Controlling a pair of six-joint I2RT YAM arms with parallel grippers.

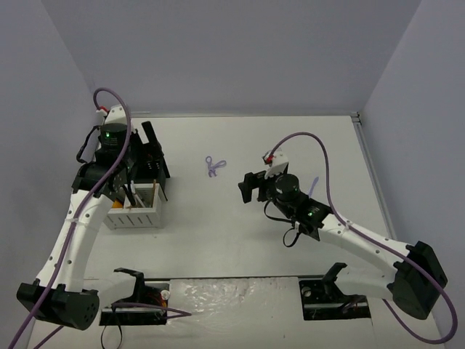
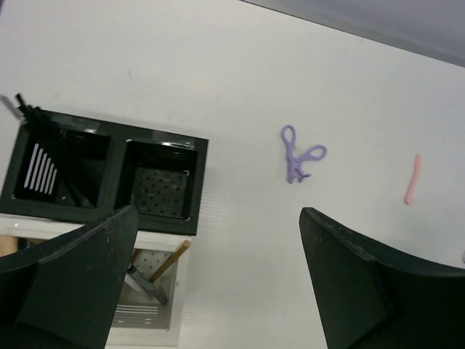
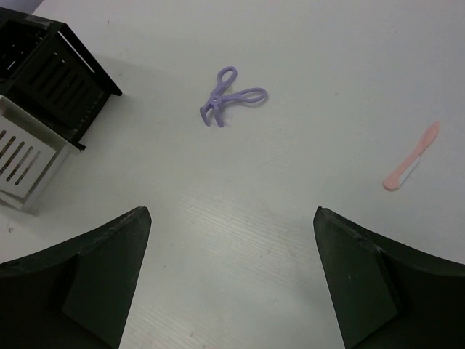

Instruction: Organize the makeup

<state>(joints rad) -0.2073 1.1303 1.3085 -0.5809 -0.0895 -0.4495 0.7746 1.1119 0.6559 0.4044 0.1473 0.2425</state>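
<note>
Top external view: the organizer box (image 1: 142, 216) is the reference landmark, with a white section nearest the arm bases and a black section behind it. The left gripper (image 1: 136, 192) hangs over the black section; jaw spacing cannot be read from this view. The purple scissor-like tool (image 1: 214, 166) lies flat on the table (image 1: 240, 240), to the right of the box and well apart from it. The right gripper (image 1: 248, 189) hovers farther right of the box, beyond the purple tool, and carries nothing. Left wrist view: the left gripper (image 2: 218, 287) has its jaws spread wide, with nothing between the fingers (image 2: 73, 291). Below it, the left black compartment of the box (image 2: 200, 182) holds a bundle of thin black pencils and brushes (image 2: 52, 142) leaning to the upper left. The adjacent black compartment shows only its perforated floor. A tan stick (image 2: 171, 260) leans tilted in the white compartment. The purple scissor-like tool (image 2: 299, 154) lies right of the box, and a pink tool (image 2: 413, 179) lies farther right again. Right wrist view: the right gripper (image 3: 229, 283) also stands wide and holds nothing. The box (image 3: 54, 98) sits at the upper left, the purple scissor-like tool (image 3: 231, 97) to its right, and the pink tool (image 3: 412, 166) far to its right; both lie free on the table.
</note>
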